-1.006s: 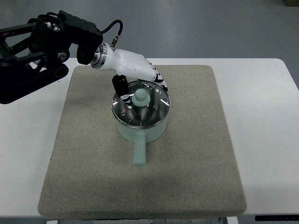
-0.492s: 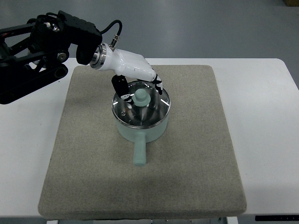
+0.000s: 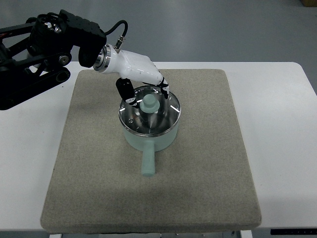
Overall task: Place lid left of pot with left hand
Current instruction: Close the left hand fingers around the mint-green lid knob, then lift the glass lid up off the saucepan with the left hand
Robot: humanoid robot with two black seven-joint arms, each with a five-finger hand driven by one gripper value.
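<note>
The left hand [image 3: 148, 89], fingers loosely spread and holding nothing, hovers over the upper-left rim of the lid [image 3: 148, 111], whose knob [image 3: 148, 104] lies just lower-right, still on the pot [image 3: 147, 139].

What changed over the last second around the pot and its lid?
The left hand drew back slightly up and to the left, its fingertips pulling off the far right rim toward the mint knob. It has not closed on the knob. The glass lid sits on the mint green pot as before, handle toward the camera, on the grey mat.
</note>
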